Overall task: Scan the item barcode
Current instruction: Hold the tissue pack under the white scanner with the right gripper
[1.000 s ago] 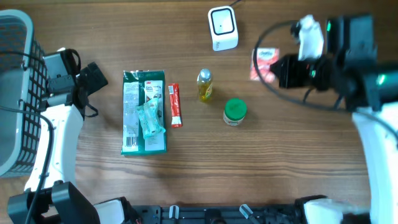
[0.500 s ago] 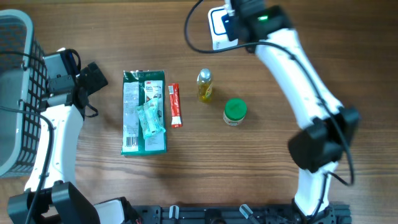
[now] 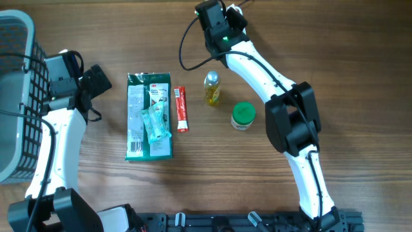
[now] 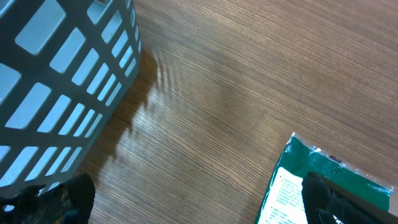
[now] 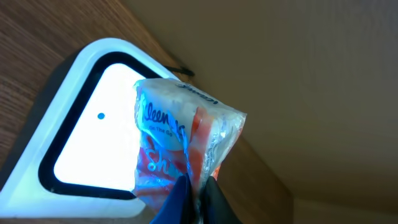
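The right gripper (image 5: 194,198) is pinching a small tissue packet (image 5: 186,140) by its lower gathered end, with the jaws closed almost fully on the film. It is presenting the packet close in front of the lit window of the white scanner (image 5: 68,81), which is standing at the far edge of the bench (image 3: 360,96). Whether the barcode is facing the window cannot be determined; only the printed red-and-blue face is showing.

Handling assessment: the packet is judged light, soft and crushable, with a glossy wrapper that is likely slippery. The crimped end seam is the sound place to hold it, though the pinch there is creasing the printed faces. Held from one end, it is liable to twist or droop, so any turning should be slow.

The left gripper (image 3: 96,78) is standing wide open and empty near the left edge, beside the basket (image 3: 19,26). A green packet (image 3: 149,116), a red sachet (image 3: 181,109), a small bottle (image 3: 212,88) and a green-lidded jar (image 3: 243,116) are lying mid-bench.
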